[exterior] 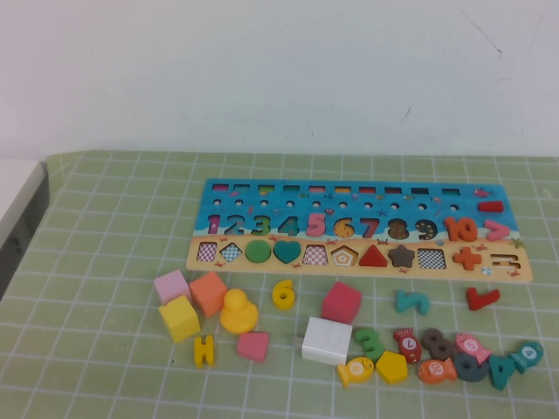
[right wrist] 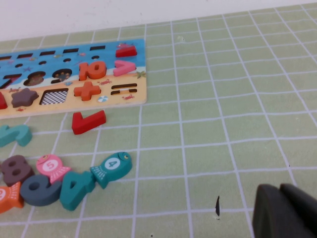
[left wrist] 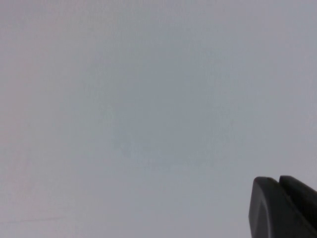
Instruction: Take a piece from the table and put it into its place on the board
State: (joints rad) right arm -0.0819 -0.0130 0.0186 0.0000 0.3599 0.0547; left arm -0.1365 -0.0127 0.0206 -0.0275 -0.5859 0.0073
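The piece, a small flat yellow "6" (exterior: 283,294), lies on the green checked mat just in front of the board (exterior: 517,264), below its heart recess. The board is long, with a blue numeral band above a tan shape band. Its right end (right wrist: 139,94) shows in the right wrist view. Neither arm appears in the high view. My left gripper (left wrist: 278,181) is shut on nothing and faces a blank grey surface. My right gripper (right wrist: 280,187) is shut and empty, held well above bare mat off the board's right end.
A yellow duck (exterior: 238,312), a yellow H (exterior: 203,350) and pink, orange and yellow blocks (exterior: 179,318) lie left of the piece. A white block (exterior: 327,340) and a red cube (exterior: 341,302) lie to its right. Fish and numerals (right wrist: 111,168) cluster front right.
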